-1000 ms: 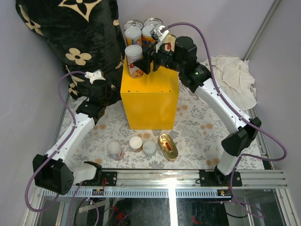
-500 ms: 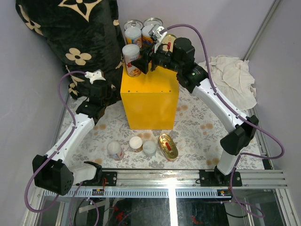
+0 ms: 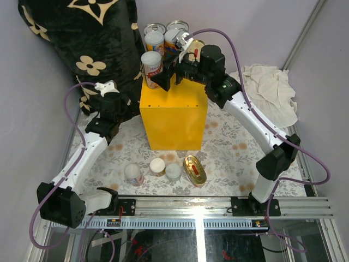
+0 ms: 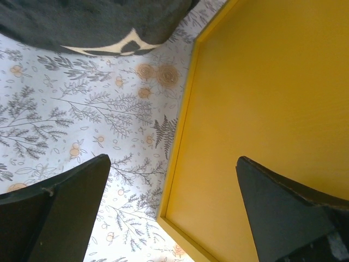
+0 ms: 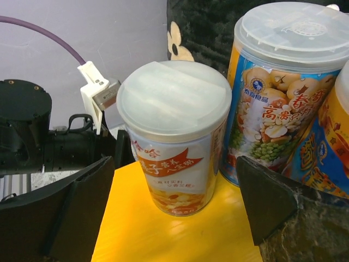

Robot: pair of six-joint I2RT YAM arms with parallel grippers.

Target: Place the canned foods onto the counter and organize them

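The yellow counter stands mid-mat. Several cans stand on its top at the back. A white-lidded orange-label can stands at the top's left edge, and in the right wrist view it is upright next to a blue-labelled can. My right gripper is open, its fingers either side of the white-lidded can and clear of it. My left gripper is open and empty beside the counter's left side. Three small cans and a gold oval tin lie on the mat in front.
A black floral blanket is heaped at the back left, against the counter. A white cloth lies at the right. The floral mat covers the table. A metal rail runs along the near edge.
The white-lidded can has shifted a little left on the counter top with my right gripper. My left arm has drifted slightly left.
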